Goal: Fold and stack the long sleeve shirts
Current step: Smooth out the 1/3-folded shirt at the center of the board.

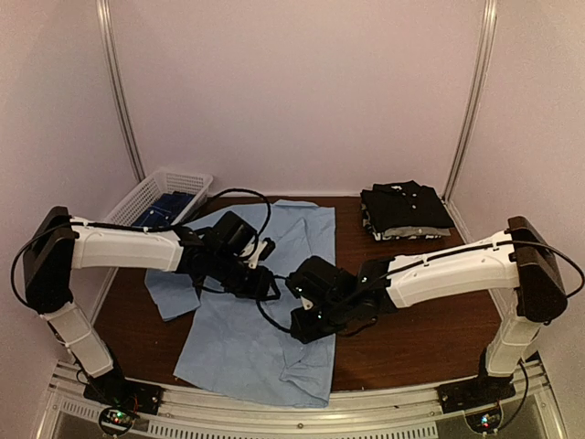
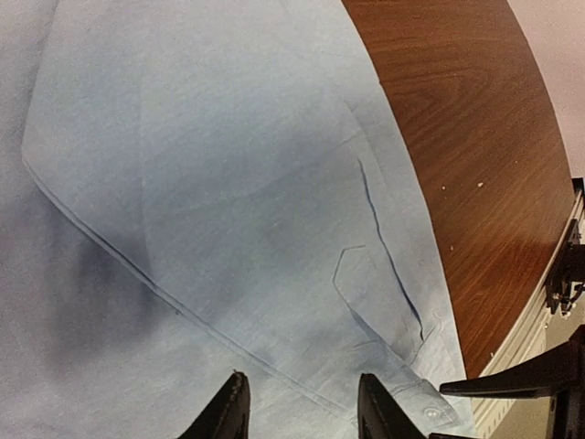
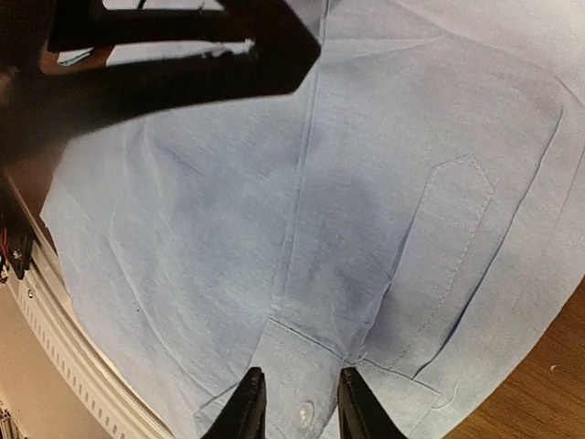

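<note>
The light blue shirt (image 2: 82, 366) lies spread on the brown wooden table (image 2: 475, 137). One sleeve (image 2: 274, 210) is laid across it and ends in a cuff (image 2: 416, 401) whose button sits just beside the right-hand jaw. The jaws stand apart at the bottom edge — cloth shows between them. A metal rail (image 2: 523, 346) edges the table.

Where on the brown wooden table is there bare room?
Bare table lies right of the light blue shirt, from the folded black shirt stack to the near edge. Crowded: left gripper and right gripper over the shirt; white mesh basket far left.
</note>
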